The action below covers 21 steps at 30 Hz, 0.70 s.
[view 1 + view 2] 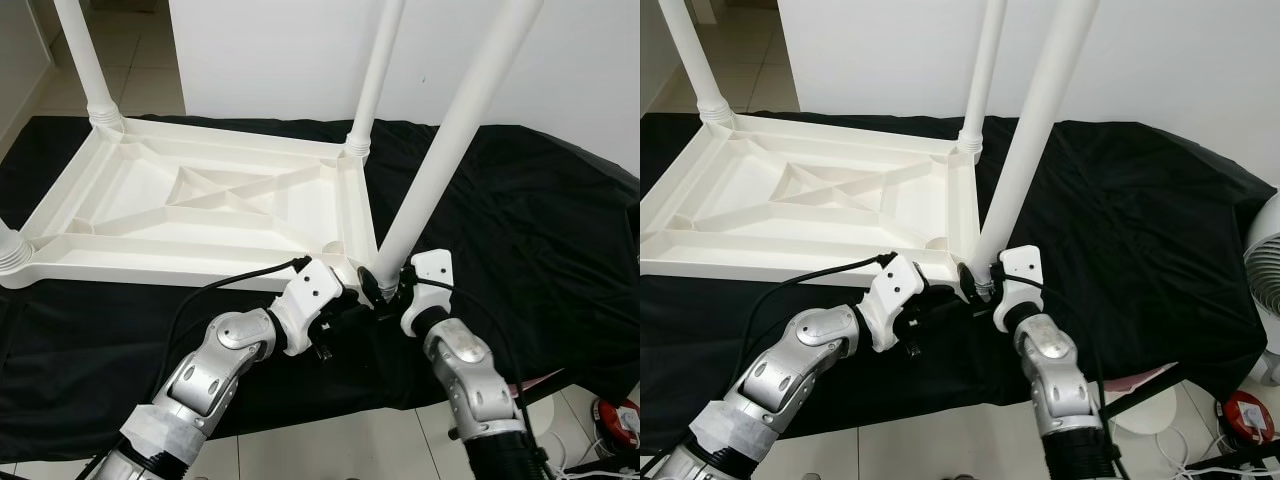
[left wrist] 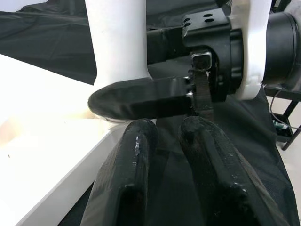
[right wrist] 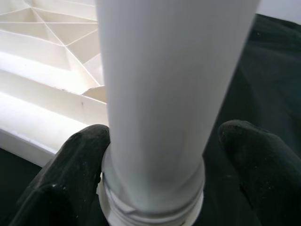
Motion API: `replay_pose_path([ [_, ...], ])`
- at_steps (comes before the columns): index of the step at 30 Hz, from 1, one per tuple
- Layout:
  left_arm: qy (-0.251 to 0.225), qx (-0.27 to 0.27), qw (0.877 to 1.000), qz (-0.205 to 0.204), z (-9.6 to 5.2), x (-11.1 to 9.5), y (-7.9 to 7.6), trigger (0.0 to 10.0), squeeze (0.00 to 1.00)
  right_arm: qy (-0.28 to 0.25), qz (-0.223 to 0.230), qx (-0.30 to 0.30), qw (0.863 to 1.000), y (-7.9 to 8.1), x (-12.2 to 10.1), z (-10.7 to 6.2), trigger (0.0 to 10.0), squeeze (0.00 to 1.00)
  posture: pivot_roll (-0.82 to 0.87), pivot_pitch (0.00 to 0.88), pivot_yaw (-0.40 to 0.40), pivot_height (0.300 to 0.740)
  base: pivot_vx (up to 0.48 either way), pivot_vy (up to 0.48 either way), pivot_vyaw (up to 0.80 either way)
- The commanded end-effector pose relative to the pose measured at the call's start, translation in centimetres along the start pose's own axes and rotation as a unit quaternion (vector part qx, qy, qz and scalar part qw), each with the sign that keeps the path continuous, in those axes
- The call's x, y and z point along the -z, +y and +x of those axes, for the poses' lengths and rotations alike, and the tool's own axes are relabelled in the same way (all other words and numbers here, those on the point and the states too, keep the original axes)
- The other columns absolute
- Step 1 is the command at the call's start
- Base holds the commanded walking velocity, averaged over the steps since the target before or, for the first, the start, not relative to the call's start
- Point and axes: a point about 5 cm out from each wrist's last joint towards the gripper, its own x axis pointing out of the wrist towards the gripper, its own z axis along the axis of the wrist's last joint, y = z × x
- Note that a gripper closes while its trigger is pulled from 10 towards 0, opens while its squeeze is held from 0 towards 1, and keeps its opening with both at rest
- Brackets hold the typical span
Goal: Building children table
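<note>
Table leg (image 1: 455,130) upright, leaning right.

Black cloth (image 1: 520,230) spread over table on tiled floor (image 1: 330,445), white wall (image 1: 290,60) behind, round white fan (image 1: 1262,290) alongside.

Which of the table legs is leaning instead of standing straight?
The near right leg, at its base between the right end effector's open fingers. It slants, while the far right leg and far left leg stand upright.
</note>
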Motion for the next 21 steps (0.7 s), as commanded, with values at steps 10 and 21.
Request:
replay_pose_path([
  [10, 0.001, 0.009, 1.0, 0.001, 0.1, 0.0, 0.2, 10.0, 0.0, -0.013, -0.047, -0.139, 0.989, -0.4, -0.9, 1.4, 10.0, 0.0, 0.04, 0.04, -0.095, 0.74, 0.0, 0.0, 0.0],
  [21, 0.0, 0.001, 1.0, 0.004, -0.1, -0.2, 0.6, 10.0, 0.0, 0.015, -0.064, -0.216, 0.974, 0.0, 0.1, 3.3, 0.0, 0.0, 0.06, 0.038, -0.097, 0.74, 0.0, 0.0, 0.0],
])
